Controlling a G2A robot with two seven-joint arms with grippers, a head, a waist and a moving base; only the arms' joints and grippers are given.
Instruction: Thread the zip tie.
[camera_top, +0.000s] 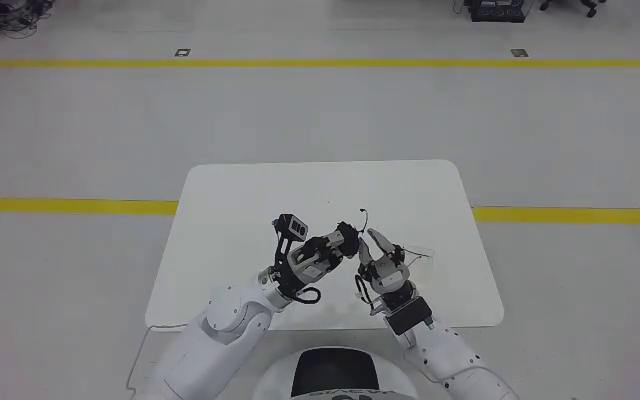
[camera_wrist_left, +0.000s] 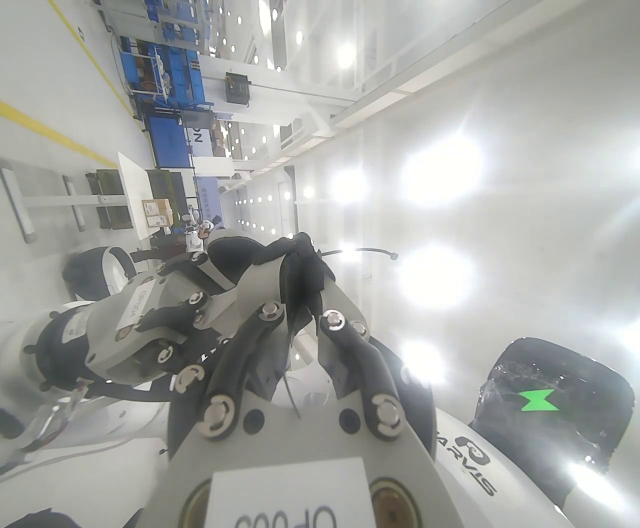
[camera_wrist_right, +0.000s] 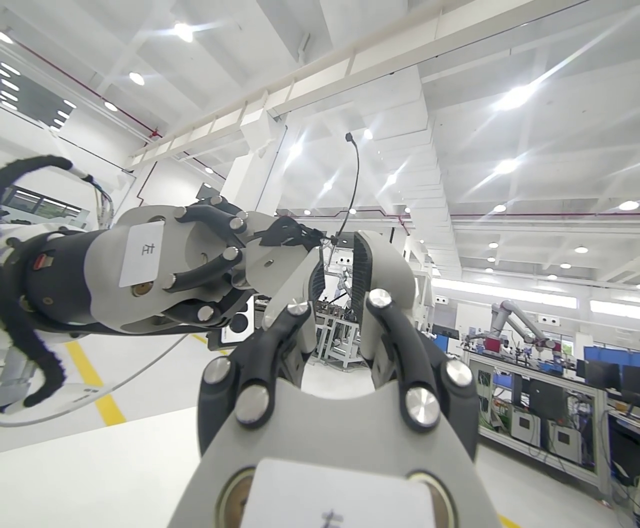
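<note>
Grips zip tie (camera_wrist_right: 356, 175) in left pincer (camera_wrist_right: 305, 234), clenched on its lower part, raised above near half of counter (camera_top: 250, 220); head end rises free. Holds right pincer (camera_wrist_right: 338, 265) released, 2 fingers apart, just beside left pincer's tips.

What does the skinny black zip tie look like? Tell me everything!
The zip tie is a thin black strip, plastic-looking, with a small blocky head at its free end. It curves gently in the air above the table. The left gripper is shut on it, with a thin tail trailing back through it. The open right gripper is close by; I cannot tell whether it touches.
</note>
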